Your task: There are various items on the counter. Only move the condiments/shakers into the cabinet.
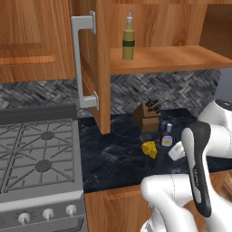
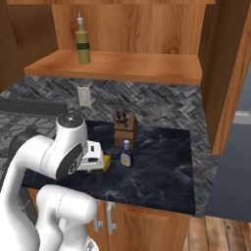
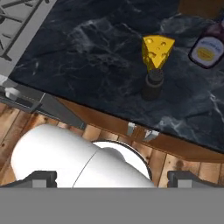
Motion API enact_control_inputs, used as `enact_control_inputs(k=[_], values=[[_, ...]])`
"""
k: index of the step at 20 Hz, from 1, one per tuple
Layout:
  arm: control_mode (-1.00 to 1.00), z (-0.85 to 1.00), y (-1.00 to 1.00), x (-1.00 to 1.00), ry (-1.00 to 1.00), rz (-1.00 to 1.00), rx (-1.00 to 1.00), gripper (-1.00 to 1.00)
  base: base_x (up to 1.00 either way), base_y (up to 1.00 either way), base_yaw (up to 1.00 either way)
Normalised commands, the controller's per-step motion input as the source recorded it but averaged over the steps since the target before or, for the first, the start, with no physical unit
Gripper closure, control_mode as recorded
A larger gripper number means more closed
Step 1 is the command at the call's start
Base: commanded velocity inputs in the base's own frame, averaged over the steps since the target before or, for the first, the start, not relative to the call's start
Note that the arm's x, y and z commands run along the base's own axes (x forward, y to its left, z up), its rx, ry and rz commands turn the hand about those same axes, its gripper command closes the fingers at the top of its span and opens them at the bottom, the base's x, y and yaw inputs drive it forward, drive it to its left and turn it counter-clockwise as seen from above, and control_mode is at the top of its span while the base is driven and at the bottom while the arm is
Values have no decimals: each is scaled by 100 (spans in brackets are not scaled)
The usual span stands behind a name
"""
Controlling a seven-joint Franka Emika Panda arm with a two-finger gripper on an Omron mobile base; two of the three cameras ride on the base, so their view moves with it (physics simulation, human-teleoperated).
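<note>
On the worktop (image 3: 87,48): black shaker (image 3: 153,85) just at 6 o'clock of the cheese wedge (image 3: 156,51)
End effector (image 3: 112,181) wide open, empty; a sloppy approach could knock the cheese; purple bottle (image 3: 208,47) at 2 o'clock; yellow bottle (image 1: 128,41) already shelved in the cabinet (image 1: 172,58).

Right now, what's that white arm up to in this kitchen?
It's putting condiments away in the cabinet. The tall yellow bottle already stands on its shelf. The black shaker and purple bottle are still on the counter, beside the cheese and knife block. The gripper hangs open above the shaker, holding nothing.
</note>
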Motion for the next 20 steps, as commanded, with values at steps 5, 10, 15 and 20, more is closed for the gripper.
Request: enact_control_inputs(k=[5, 10, 15, 20], values=[[-100, -12, 9, 7, 2, 0, 2, -100, 0, 0, 0], [-100, 0, 1, 65, 1, -2, 0, -100, 0, 0, 0], [-100, -20, -13, 76, 0, -13, -2, -100, 0, 0, 0], [-100, -32, -3, 48, 1, -31, -3, -100, 0, 0, 0]])
